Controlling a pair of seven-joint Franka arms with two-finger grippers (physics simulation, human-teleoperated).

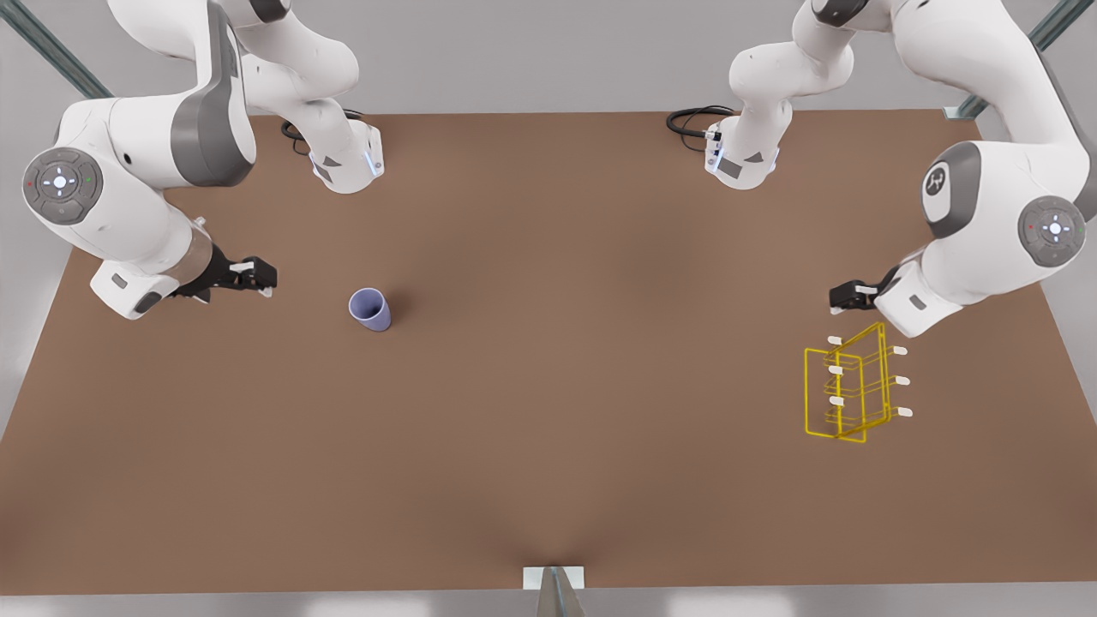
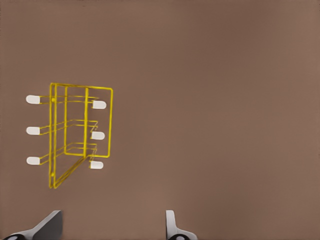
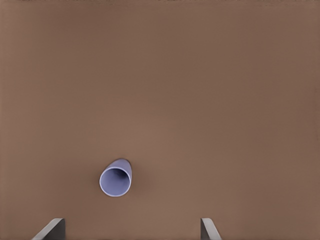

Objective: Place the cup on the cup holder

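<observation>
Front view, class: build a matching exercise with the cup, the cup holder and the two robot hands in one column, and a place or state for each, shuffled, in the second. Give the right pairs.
Column one:
1. cup
2. cup holder
3. left hand
4. right hand

Column two:
A. open, above the table just behind the yellow wire rack
B. upright on the table, mouth up, touched by nothing
C. open, beside the lavender tumbler on the front view's left
D. stands on the front view's right, white-tipped pegs all bare

Pairs: 1-B, 2-D, 3-A, 4-C
</observation>
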